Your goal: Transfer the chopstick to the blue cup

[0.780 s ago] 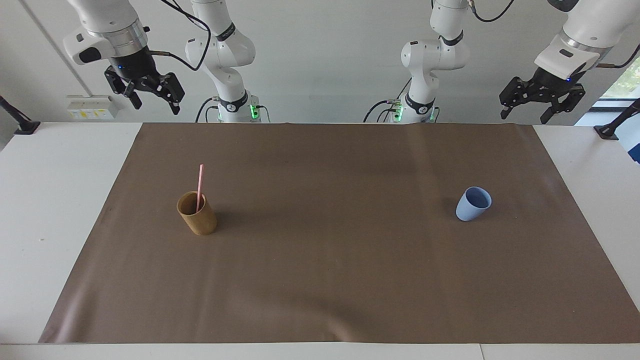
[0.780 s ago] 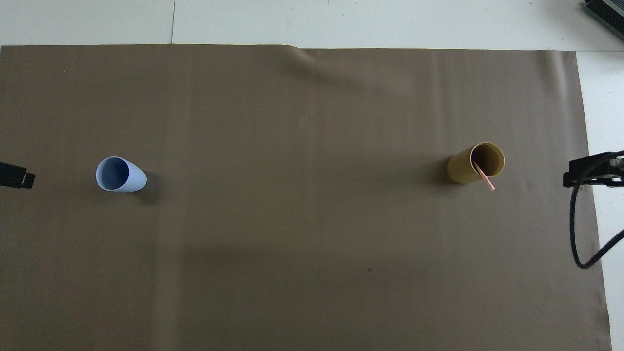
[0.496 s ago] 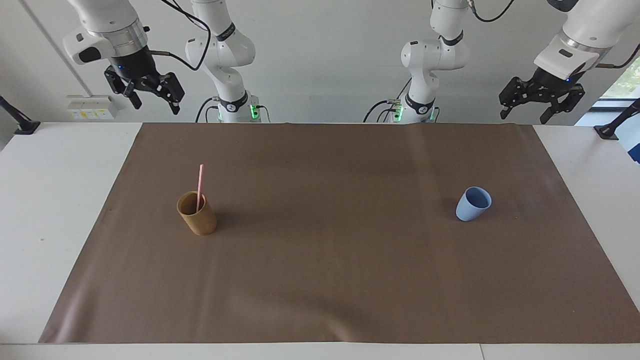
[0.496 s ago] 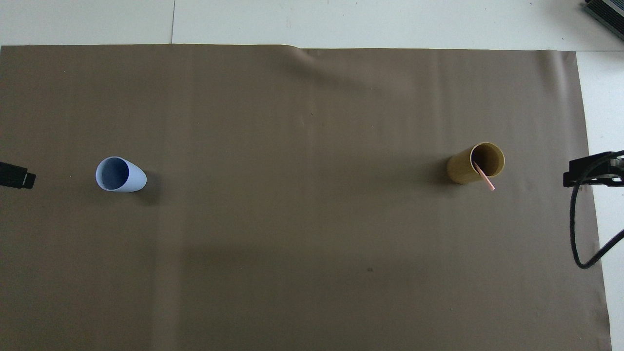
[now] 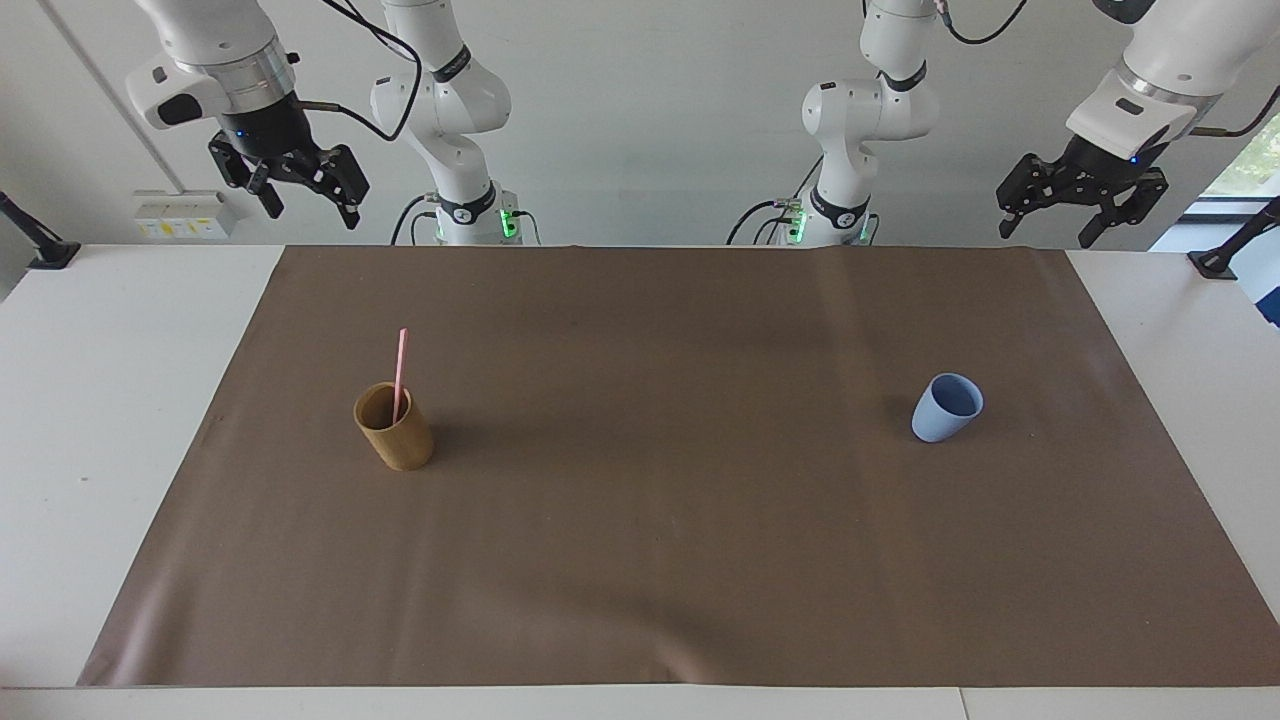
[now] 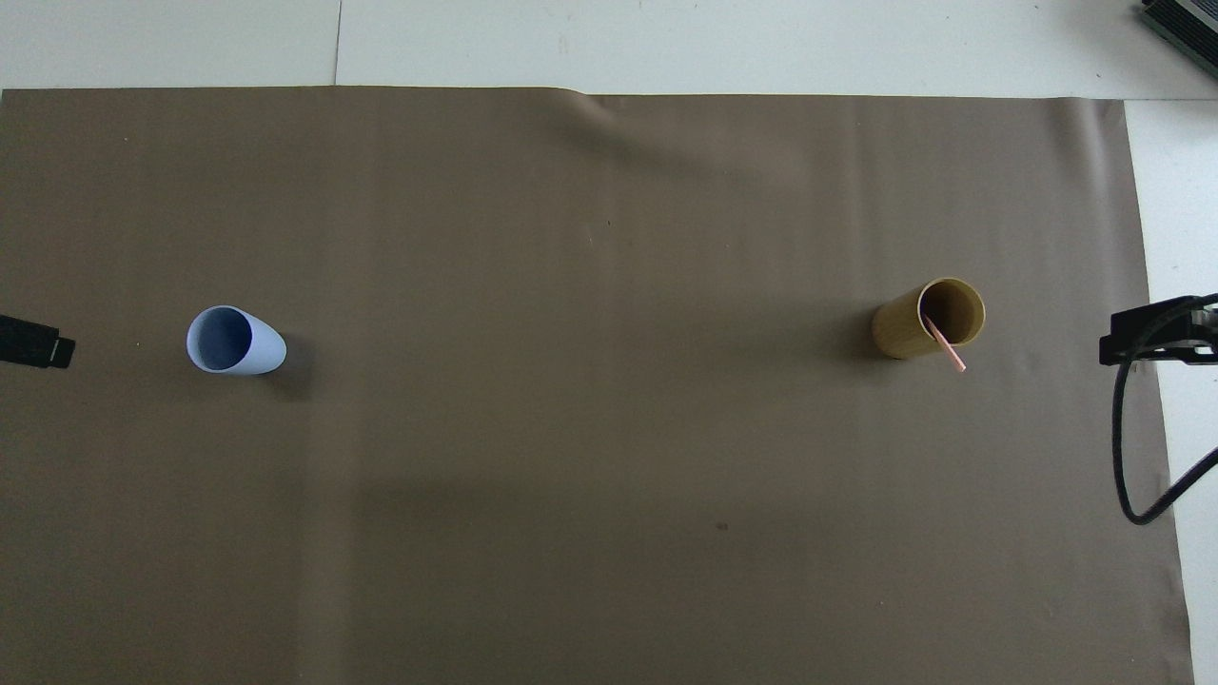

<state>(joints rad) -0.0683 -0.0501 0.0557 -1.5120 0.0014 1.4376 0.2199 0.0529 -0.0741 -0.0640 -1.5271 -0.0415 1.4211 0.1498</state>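
Note:
A thin pink chopstick [image 5: 400, 368] [image 6: 946, 348] stands tilted inside a tan cylindrical cup [image 5: 396, 432] [image 6: 909, 328] toward the right arm's end of the table. Its upper half sticks out above the rim. The light-blue cup [image 5: 944, 409] [image 6: 234, 341] stands upright with nothing in it toward the left arm's end, about as near to the robots as the tan cup. My right gripper [image 5: 311, 208] hangs open, holding nothing, high over the right arm's end of the table. My left gripper [image 5: 1046, 230] hangs the same way at its own end, open with nothing in it.
A brown mat [image 5: 660, 520] covers most of the white table [image 5: 90, 400]. Both arm bases [image 5: 470, 215] [image 5: 830, 215] stand at the mat's robot-side edge. In the overhead view a black cable [image 6: 1132, 457] loops over the mat's edge at the right arm's end.
Both grippers have stayed at the same height. The cups and the chopstick have not moved.

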